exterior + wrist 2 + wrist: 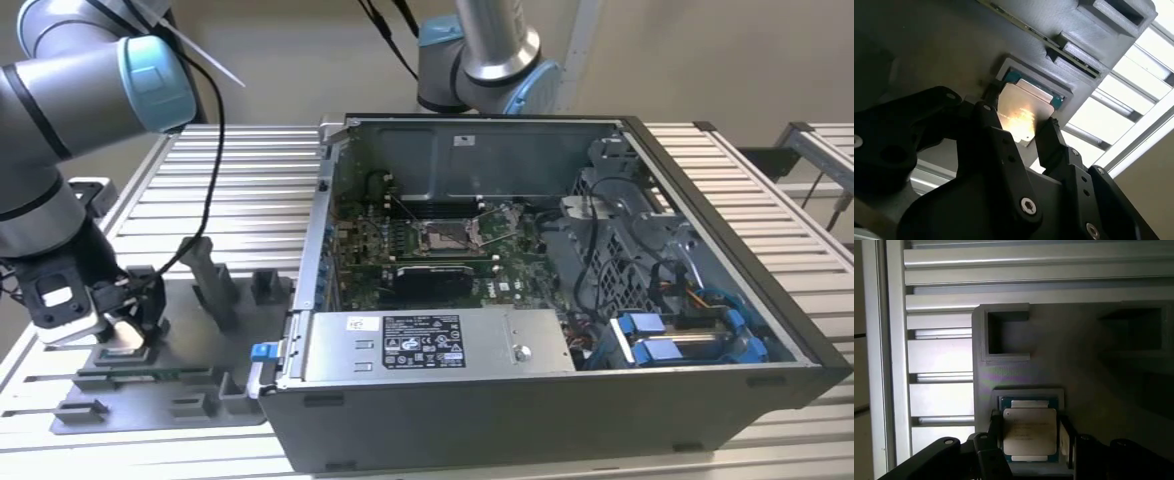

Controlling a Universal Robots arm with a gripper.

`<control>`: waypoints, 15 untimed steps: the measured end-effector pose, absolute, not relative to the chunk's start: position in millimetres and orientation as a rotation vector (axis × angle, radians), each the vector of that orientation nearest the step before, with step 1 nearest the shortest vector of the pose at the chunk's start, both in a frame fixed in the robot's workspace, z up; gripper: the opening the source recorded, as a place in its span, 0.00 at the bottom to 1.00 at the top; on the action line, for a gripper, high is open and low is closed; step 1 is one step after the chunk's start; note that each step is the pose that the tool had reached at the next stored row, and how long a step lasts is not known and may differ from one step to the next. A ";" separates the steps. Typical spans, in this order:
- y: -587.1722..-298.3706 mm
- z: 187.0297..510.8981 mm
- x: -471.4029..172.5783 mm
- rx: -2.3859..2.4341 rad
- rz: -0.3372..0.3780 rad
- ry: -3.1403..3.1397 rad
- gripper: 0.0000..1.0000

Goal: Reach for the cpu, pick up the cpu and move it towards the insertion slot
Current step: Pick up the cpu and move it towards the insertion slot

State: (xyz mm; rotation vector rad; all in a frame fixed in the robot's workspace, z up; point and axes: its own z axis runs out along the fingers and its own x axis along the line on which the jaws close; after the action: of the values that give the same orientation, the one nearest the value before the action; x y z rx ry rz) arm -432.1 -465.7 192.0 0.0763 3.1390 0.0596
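One cpu [1029, 436] in one tray [1079, 375] recess | jaws clamp its sides

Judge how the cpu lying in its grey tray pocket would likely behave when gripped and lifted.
The cpu looks thin and flat with a metal top, so it is probably stiff and light. That top gleams in the second wrist view, so it may be slippery. Lying flat in the snug pocket of the tray, it seems unlikely to roll or tip.
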 end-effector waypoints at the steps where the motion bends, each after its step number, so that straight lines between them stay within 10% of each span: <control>1: -465.7 193.8 -432.1 0.076 0.060 3.139 0.00; 15: -465.7 214.8 -432.1 0.076 0.059 3.139 0.00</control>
State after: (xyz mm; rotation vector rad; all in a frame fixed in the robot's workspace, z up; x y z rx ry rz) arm -432.1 -465.7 214.8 0.0763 3.1391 0.0594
